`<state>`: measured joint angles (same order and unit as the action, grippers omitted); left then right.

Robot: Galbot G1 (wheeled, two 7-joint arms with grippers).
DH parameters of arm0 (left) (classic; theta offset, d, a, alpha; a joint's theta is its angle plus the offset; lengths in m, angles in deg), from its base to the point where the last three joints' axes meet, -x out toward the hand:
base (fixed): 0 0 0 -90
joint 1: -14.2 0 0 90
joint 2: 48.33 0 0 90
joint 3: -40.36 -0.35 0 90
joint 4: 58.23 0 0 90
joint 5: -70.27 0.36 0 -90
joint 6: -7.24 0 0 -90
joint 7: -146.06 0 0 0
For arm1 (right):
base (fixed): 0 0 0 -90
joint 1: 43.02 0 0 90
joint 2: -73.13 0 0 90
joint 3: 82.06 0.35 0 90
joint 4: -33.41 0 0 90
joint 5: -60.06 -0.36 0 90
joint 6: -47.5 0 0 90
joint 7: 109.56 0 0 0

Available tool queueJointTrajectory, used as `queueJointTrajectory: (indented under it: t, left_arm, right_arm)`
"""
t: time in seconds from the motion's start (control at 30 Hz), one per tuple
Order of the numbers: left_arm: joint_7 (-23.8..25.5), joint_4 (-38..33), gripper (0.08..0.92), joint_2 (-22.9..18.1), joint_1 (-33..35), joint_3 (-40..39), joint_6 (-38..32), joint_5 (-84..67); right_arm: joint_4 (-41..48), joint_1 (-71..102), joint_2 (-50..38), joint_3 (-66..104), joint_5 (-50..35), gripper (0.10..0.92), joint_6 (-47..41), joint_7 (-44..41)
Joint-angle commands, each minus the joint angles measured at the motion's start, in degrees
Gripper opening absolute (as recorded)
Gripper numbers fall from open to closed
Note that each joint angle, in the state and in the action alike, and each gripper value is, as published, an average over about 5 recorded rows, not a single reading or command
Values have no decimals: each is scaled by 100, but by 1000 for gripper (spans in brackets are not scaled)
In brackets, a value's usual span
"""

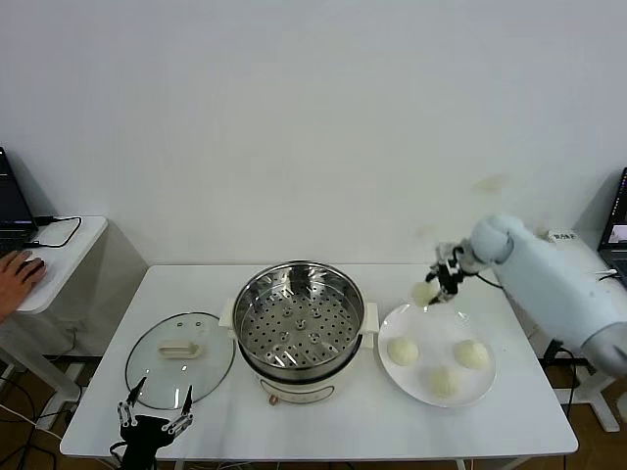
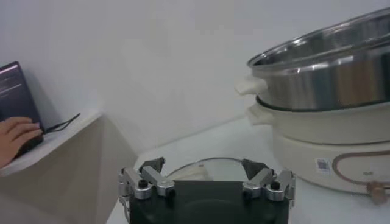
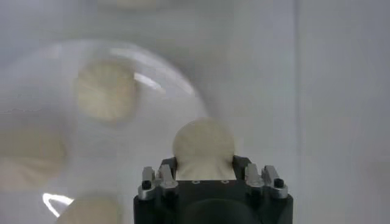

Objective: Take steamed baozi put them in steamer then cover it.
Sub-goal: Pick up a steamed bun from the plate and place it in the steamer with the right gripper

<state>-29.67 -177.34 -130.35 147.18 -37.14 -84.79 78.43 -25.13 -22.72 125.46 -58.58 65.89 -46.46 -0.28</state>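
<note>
My right gripper [image 1: 427, 292] is shut on one steamed baozi [image 1: 421, 294], a cream-white bun, and holds it in the air over the far left rim of the white plate [image 1: 437, 344]. In the right wrist view the held baozi [image 3: 203, 143] fills the gap between the jaws of that gripper [image 3: 204, 163]. Three more baozi [image 1: 403, 350] [image 1: 471, 353] [image 1: 442, 381] lie on the plate. The steel steamer [image 1: 294, 365] stands at the table's middle, its perforated tray bare. The glass cover [image 1: 157, 367] lies flat to its left. My left gripper [image 1: 165, 387] waits open at the cover's near edge.
The white table [image 1: 323, 426] carries everything. A side table on the left holds a laptop, with a person's hand [image 1: 18, 274] resting on it. Another laptop [image 1: 619, 230] stands at the right edge. In the left wrist view the steamer [image 2: 329, 79] rises beside the cover [image 2: 201, 165].
</note>
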Motion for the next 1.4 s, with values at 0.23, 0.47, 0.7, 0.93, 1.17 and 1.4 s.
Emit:
queueJointTrajectory:
  t: [0.23,0.47,0.7,0.93,1.17,1.4]
  left_arm:
    - [-56,-307,823,-32,115,-26,1,87]
    - [-106,-450,823,-176,193,33,22,125]
    - [-91,-549,823,-215,381,47,22,271]
    - [-108,-589,823,-298,382,44,34,326]
    - [-124,-527,823,-336,386,39,21,387]
    - [-109,-518,823,-354,379,78,27,381]
  right_arm:
    - [299,-1790,1103,-1046,-1249,572,1166,-687]
    - [350,-2139,1891,-1359,-1215,578,2037,-1026]
    - [220,-2179,2354,-1783,-635,582,2888,-1072]
    - [21,-1884,2598,-1915,61,586,3335,-988]
    - [29,-1461,2860,-1946,1173,585,3857,-713]
    - [354,-1102,3128,-1856,1426,585,3857,-607]
